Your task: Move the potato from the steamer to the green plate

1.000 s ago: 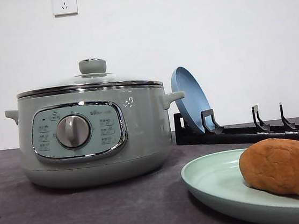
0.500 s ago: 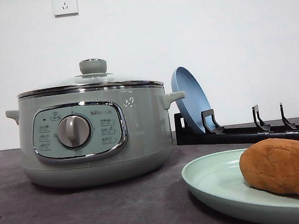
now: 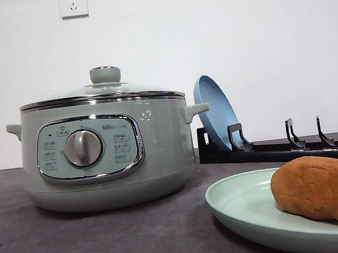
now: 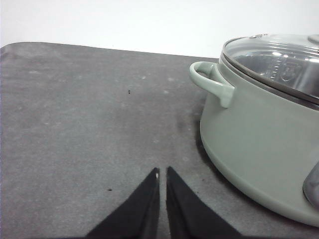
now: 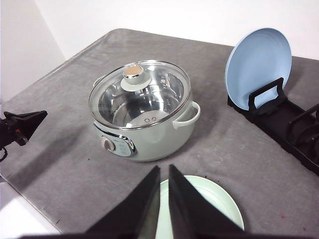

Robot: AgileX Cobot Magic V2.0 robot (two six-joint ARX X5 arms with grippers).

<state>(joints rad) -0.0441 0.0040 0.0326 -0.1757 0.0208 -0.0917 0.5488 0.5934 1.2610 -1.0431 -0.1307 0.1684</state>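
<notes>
Grey cloth (image 4: 75, 109) covers the table, a white wall (image 3: 238, 33) stands behind it, and both arms are idle above the scene. Left gripper (image 4: 162, 172) first: its two black fingers are pressed nearly together, just a sliver of light between the tips, and nothing is caught there. It hangs low over bare cloth, with the steamer (image 4: 264, 129) close beside it, one pale green side handle (image 4: 213, 82) sticking out toward the open table. Over to the right gripper (image 5: 164, 169): same story, black fingers almost touching, a thin slit between them, empty. It sits high up, looking down, and directly below its tips is the green plate (image 5: 219, 204), part of it hidden behind the fingers. Beyond the tips sits the steamer (image 5: 142, 117) with its glass lid on (image 5: 139, 94), green knob on top, the shiny inner bowl visible through the glass. Further out, off to the side, a blue plate (image 5: 256, 67) stands upright in a black rack (image 5: 284, 124). Now the front camera: the potato (image 3: 322, 187) is lying on the green plate (image 3: 245, 206), orange-brown and dimpled, well apart from the steamer (image 3: 107, 146), whose dial (image 3: 83, 148) faces us. The blue plate (image 3: 216, 112) leans in the rack (image 3: 281, 147) behind.
</notes>
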